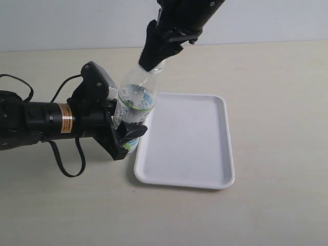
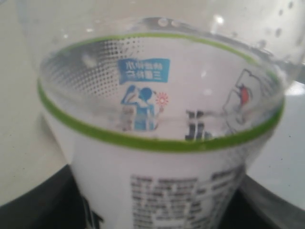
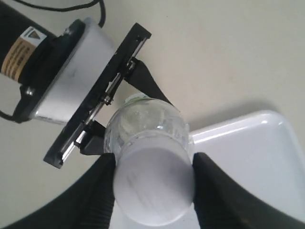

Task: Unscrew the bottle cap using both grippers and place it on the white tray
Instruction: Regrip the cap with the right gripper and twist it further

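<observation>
Beige table (image 1: 266,77): left gripper (image 1: 124,134) clamped the tilted bottle (image 1: 134,102), neck leaning right; right gripper (image 1: 152,62) pinched the cap (image 3: 153,183) from above, tray (image 1: 195,138) just right.

exterior looks down obliquely; both wrist views sit close on the shared bottle (image 1: 134,102)

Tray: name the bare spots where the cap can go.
The tray is all bare, roomiest from its middle to the rim away from the bottle. Crowded on the bottle-side rim: left fingers clamp the bottle, right fingers grip the cap.
</observation>
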`<state>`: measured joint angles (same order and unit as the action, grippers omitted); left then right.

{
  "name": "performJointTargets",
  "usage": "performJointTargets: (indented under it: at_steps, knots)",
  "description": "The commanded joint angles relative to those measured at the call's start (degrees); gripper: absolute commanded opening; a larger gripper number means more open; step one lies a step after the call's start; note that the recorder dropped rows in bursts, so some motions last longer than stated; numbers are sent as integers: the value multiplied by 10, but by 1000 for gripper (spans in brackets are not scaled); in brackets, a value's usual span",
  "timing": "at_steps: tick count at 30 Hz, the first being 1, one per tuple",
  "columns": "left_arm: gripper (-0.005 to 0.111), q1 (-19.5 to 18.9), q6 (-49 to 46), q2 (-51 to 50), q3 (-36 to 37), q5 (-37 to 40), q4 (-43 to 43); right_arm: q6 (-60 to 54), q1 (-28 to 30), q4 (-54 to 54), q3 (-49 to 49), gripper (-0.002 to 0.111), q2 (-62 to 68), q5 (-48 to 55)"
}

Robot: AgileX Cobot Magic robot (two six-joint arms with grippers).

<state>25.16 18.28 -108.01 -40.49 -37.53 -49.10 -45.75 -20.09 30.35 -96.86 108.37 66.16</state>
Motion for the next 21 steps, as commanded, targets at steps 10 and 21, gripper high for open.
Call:
performJointTargets:
  at_steps: [10, 21]
  knots:
    - [0, 1, 2, 10, -3, -16, 9, -322, 1, -4, -2, 0, -4, -1]
    - [0, 1, 4, 10, -3, -17, 13, -534, 1, -5, -2, 0, -4, -1]
